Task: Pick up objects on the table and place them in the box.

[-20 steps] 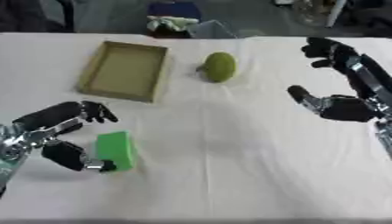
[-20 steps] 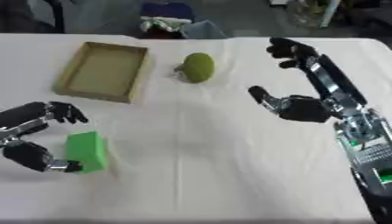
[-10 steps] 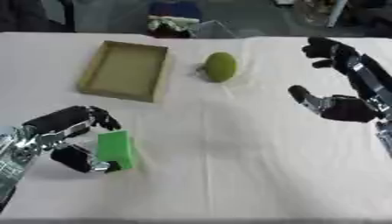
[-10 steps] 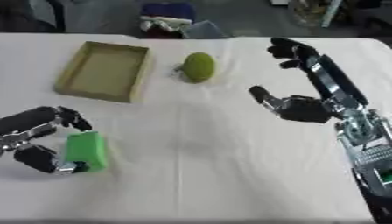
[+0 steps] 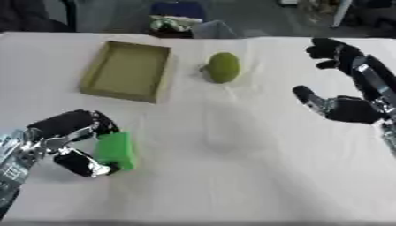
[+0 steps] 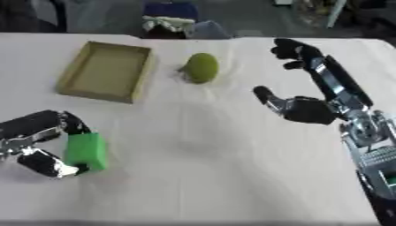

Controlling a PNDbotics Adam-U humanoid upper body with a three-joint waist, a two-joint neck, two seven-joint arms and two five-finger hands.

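A bright green block (image 5: 117,150) lies on the white table near the front left. My left hand (image 5: 66,132) curls round it, fingers above and thumb below, touching its left side. An olive-green round fruit (image 5: 223,67) sits at the back middle. The shallow tan box (image 5: 127,69) stands at the back left with nothing in it. Over the right side of the table my right hand (image 5: 348,106) hovers open, fingers stretched up and thumb pointing left, holding nothing.
The white tablecloth (image 5: 232,167) covers the whole table. Beyond its far edge lie a dark blue and pale bundle (image 5: 174,17) and other dim clutter.
My left hand has closed in around the green block, and the block has shifted slightly. The right hand has stayed in place.
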